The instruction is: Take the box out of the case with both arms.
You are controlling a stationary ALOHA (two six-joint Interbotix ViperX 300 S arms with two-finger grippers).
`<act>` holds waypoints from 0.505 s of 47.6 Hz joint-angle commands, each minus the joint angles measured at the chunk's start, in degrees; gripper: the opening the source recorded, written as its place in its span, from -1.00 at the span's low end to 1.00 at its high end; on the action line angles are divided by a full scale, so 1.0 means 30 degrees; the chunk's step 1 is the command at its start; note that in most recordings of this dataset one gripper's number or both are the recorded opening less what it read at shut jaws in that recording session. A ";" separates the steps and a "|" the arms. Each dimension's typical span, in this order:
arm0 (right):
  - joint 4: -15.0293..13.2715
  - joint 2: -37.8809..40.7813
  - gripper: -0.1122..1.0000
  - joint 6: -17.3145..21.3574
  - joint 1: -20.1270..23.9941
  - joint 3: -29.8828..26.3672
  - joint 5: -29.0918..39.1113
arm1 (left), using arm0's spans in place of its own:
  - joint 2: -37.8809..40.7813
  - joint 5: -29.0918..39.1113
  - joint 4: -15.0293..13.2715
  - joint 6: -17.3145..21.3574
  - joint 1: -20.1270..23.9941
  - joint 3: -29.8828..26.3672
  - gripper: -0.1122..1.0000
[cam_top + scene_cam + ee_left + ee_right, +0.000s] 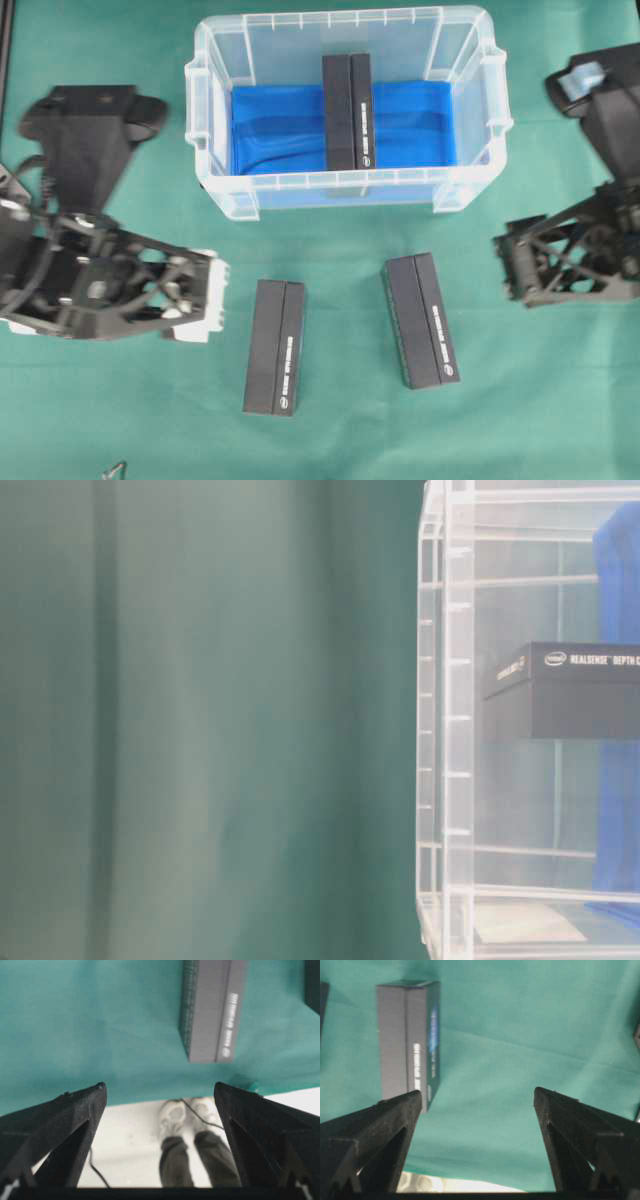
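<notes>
Fingers of both arms stood spread wide and held nothing. Left gripper (200,300), with the white block at its tip, hung over the counter (340,440) on the left side of the overhead view, below the case (345,190); right gripper (510,268), all black, hung on the right side at about the same level. Wrist views confirmed it: left fingers had only counter edge, floor and a person's legs between them, right fingers mostly green counter.

One box (347,111) stood inside the case, on the blue lining (270,130), roughly centred between the two end walls. Its long axis ran from the case's far wall toward the near wall, i.e. up-down in the overhead view. From either gripper it lay up the view and toward the middle, over the near rim, so each arm would probably have to rise and come in from its own side. Neither arm looked clearly nearer.

Two more boxes lay outside on the counter: left outside box (274,346) just beside the left gripper, right outside box (421,320) well apart from the right gripper.

Writing: table-level view read "REALSENSE DEPTH C…", cut by the frame edge, beside a small oval logo on the boxed item (575,690); logo text read "intel". White side print in other views blurred.
</notes>
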 commanded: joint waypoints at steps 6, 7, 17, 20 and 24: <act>0.0059 -0.1846 0.78 0.0293 0.0146 0.1055 0.0117 | -0.2344 -0.0117 0.0059 -0.0938 -0.0615 0.2139 0.85; 0.0059 -0.1963 0.78 0.0381 0.0146 0.1172 0.0117 | -0.2520 -0.0146 0.0059 -0.0996 -0.0674 0.2344 0.85; 0.0059 -0.3047 0.78 0.0967 0.0205 0.2607 0.0059 | -0.3867 -0.0352 0.0059 -0.1816 -0.1025 0.3955 0.85; 0.0059 -0.3135 0.78 0.1084 0.0205 0.2813 0.0000 | -0.4014 -0.0439 0.0059 -0.1846 -0.0996 0.4102 0.85; 0.0059 -0.3105 0.78 0.1113 0.0205 0.2871 -0.0029 | -0.4014 -0.0439 0.0088 -0.1816 -0.0996 0.4131 0.85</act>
